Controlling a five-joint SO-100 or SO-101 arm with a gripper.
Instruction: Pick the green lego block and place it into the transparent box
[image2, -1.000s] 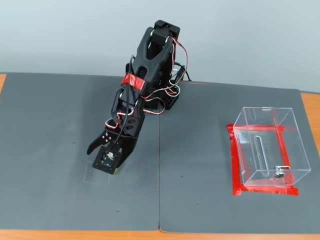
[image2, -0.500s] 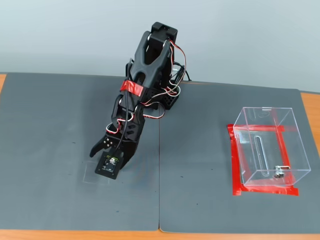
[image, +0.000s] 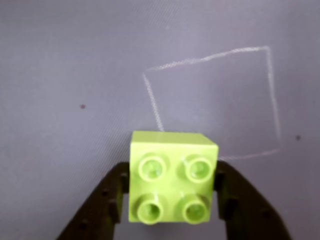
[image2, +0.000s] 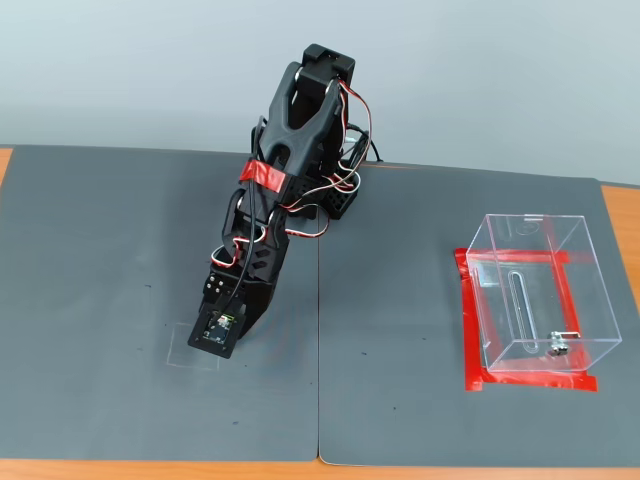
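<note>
No legible text or markings.

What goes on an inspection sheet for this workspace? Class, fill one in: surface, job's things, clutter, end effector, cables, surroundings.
Surface: dark grey mats in two pieces on an orange-brown table; a faint chalked square on the left mat.
Job's things: green block studs up, between the fingers; clear box standing on the right mat, red tape at its base, nothing seen in it.
Clutter: nothing seen.
End effector: gripper shut on the block, beside the square in the wrist view.
Cables: red, black and white wires looped along the arm.
Surroundings: plain pale wall behind the table.
</note>
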